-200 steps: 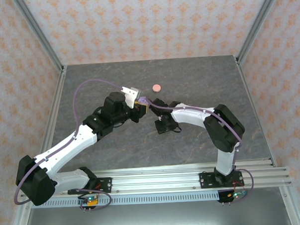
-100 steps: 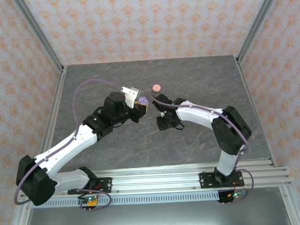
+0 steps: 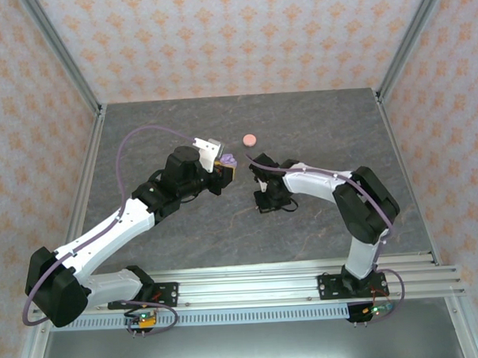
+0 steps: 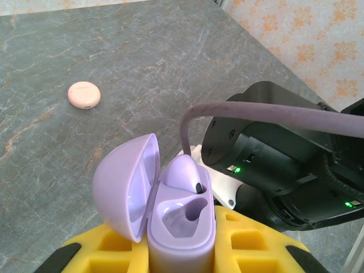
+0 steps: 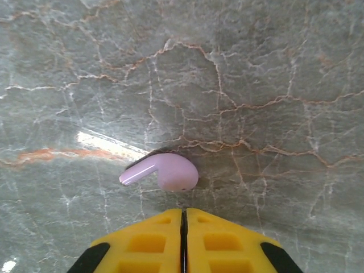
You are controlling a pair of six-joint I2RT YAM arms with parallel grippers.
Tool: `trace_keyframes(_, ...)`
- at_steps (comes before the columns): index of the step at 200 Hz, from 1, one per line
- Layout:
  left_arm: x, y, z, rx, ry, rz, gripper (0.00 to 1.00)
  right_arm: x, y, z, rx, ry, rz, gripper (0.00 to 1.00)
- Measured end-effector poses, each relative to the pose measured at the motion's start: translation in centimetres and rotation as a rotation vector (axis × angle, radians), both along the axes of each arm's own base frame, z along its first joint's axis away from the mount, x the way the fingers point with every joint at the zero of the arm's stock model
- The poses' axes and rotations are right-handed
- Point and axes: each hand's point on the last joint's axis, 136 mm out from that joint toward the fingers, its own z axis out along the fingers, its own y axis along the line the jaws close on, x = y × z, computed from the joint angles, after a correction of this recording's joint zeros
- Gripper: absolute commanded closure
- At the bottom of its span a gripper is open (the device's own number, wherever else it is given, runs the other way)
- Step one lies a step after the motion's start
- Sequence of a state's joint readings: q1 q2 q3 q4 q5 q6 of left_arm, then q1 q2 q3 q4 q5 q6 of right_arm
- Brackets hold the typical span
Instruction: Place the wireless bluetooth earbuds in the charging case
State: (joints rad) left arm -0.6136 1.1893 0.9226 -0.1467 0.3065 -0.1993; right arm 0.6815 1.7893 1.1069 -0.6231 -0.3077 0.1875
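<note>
Grey marbled tabletop [image 5: 256,68], lavender earbud [image 5: 162,172] by closed right jaws

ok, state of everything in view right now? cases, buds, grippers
lavender charging case: lid open, upright, held in left gripper.
seated lavender earbud: in the case's far socket; near socket looks empty.
loose lavender earbud: on its side on the table, ungripped.
pink case: shut, on the table.
left gripper: shut on the case.
right gripper: shut, empty.
</note>
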Motion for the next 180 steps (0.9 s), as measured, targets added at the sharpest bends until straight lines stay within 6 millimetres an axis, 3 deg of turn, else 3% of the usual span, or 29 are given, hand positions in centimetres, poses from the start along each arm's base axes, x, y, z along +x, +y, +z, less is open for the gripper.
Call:
trace_keyframes(122,0.0,0.0,0.0,0.0,0.0,0.0,0.83,0.8,-0.2,-0.3,-0.046,-0.022,-0.031,0.94)
trace_keyframes(180,0.0,0.0,0.0,-0.001,0.001,-0.003,0.83,3.2,0.0,0.2,-0.06,-0.1,-0.051,0.94)
